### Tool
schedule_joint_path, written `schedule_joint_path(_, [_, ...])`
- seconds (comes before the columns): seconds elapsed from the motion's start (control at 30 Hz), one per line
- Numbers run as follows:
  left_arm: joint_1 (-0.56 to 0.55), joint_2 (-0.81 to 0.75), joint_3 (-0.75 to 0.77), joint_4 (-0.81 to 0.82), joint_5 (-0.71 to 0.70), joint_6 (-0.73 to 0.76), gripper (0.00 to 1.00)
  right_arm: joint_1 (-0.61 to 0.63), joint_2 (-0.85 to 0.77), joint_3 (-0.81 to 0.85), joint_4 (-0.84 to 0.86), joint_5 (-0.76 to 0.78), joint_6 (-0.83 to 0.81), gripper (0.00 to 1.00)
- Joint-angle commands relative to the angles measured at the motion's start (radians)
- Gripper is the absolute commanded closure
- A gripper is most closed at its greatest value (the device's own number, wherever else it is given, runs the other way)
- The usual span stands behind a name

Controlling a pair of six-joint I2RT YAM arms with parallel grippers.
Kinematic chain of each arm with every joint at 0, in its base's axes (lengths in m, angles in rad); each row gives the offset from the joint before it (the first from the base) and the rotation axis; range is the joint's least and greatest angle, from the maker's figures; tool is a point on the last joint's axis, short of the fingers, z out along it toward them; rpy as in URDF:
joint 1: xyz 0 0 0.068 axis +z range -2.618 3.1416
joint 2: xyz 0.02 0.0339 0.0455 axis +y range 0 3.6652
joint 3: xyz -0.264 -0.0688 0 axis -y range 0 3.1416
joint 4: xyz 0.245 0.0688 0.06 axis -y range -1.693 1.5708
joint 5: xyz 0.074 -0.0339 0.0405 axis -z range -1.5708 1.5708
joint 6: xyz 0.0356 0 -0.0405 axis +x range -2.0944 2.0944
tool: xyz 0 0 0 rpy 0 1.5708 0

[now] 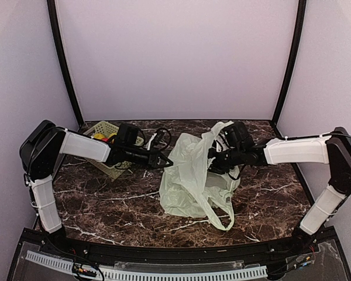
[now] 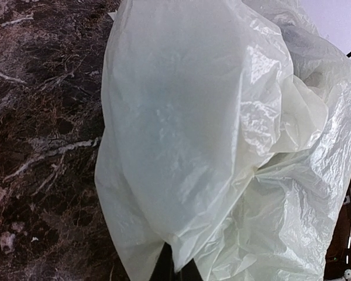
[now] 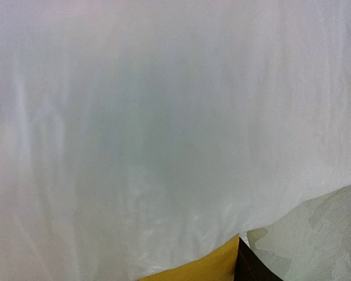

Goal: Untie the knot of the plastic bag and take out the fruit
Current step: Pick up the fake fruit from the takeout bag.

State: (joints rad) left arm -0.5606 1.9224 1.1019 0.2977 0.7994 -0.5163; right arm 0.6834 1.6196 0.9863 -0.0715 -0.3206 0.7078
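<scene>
A: Bag, where?
B: The plastic bag [image 1: 190,175] is mid table [image 1: 105,205], slumped and crumpled between the two grippers. A near loop handle [image 1: 222,219] trails toward the near edge. A far handle [image 1: 219,127] sticks up on the far side.
A: Left side?
B: The left gripper [image 1: 165,160] touches the bag's left edge. Its forearm is about level and reaches right from an elbow at the far left. In the wrist view the fingertips [image 2: 164,266] are pressed together, with a fold of bag film pinched between them and the rest of the film filling the view above.
A: Right?
B: The right gripper [image 1: 213,163] is at the bag's right side with its tips tucked under the film. Its forearm is level and reaches left. The wrist view is nearly all film, with a yellow patch [image 3: 193,270] and a dark edge at the bottom. Can't tell if it's spread or holding anything.
A: Anything else?
B: A perforated basket [image 1: 100,129] sits far left, behind the left gripper. It has yellow and red bits inside, too small to name.
</scene>
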Motion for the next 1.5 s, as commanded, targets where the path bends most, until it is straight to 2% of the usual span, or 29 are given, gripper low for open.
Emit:
schedule_joint_path(0.0, [0.12, -0.022, -0.07, -0.17, -0.247, -0.008, 0.99, -0.067, -0.083, -0.039, -0.128, 0.072, -0.008, 0.81])
schedule_joint_path(0.13, [0.133, -0.035, -0.076, -0.178, -0.252, -0.003, 0.99, -0.072, -0.086, -0.049, -0.133, 0.055, -0.023, 0.77])
schedule_joint_path(0.3, [0.132, -0.04, -0.072, -0.15, -0.124, 0.027, 0.98, -0.073, -0.023, -0.024, -0.15, -0.025, -0.057, 0.76])
schedule_joint_path(0.37, [0.125, -0.055, -0.078, -0.133, -0.069, 0.032, 0.9, -0.071, 0.009, -0.007, -0.166, -0.055, -0.066, 0.76])
schedule_joint_path(0.43, [0.113, -0.079, -0.077, -0.128, -0.05, 0.036, 0.76, -0.063, 0.032, 0.005, -0.168, -0.077, -0.074, 0.76])
schedule_joint_path(0.47, [0.107, -0.086, -0.074, -0.129, -0.045, 0.039, 0.64, -0.059, 0.041, 0.01, -0.169, -0.083, -0.08, 0.76])
schedule_joint_path(0.5, [0.098, -0.095, -0.068, -0.131, -0.044, 0.038, 0.58, -0.054, 0.05, 0.016, -0.171, -0.089, -0.084, 0.76])
schedule_joint_path(0.57, [0.08, -0.093, -0.052, -0.116, -0.039, 0.019, 0.38, -0.049, 0.063, 0.026, -0.175, -0.095, -0.086, 0.76])
schedule_joint_path(0.73, [0.033, -0.029, 0.022, -0.109, -0.044, -0.019, 0.16, -0.04, 0.082, 0.039, -0.175, -0.11, -0.096, 0.76])
schedule_joint_path(0.77, [0.021, -0.017, 0.047, -0.105, -0.05, -0.032, 0.08, -0.036, 0.086, 0.042, -0.176, -0.114, -0.1, 0.76])
schedule_joint_path(0.83, [0.001, 0.019, 0.085, -0.098, -0.05, -0.047, 0.02, -0.032, 0.097, 0.046, -0.181, -0.114, -0.1, 0.76])
schedule_joint_path(1.3, [-0.07, 0.221, 0.266, -0.207, -0.093, -0.05, 0.01, -0.029, 0.14, 0.068, -0.215, -0.104, -0.09, 0.68])
schedule_joint_path(1.4, [-0.086, 0.239, 0.271, -0.174, -0.068, -0.073, 0.12, -0.029, 0.147, 0.073, -0.223, -0.095, -0.086, 0.63])
schedule_joint_path(1.43, [-0.088, 0.241, 0.269, -0.155, -0.063, -0.086, 0.24, -0.028, 0.151, 0.074, -0.228, -0.091, -0.084, 0.62])
schedule_joint_path(1.47, [-0.089, 0.244, 0.267, -0.149, -0.056, -0.091, 0.3, -0.028, 0.153, 0.077, -0.232, -0.089, -0.082, 0.61])
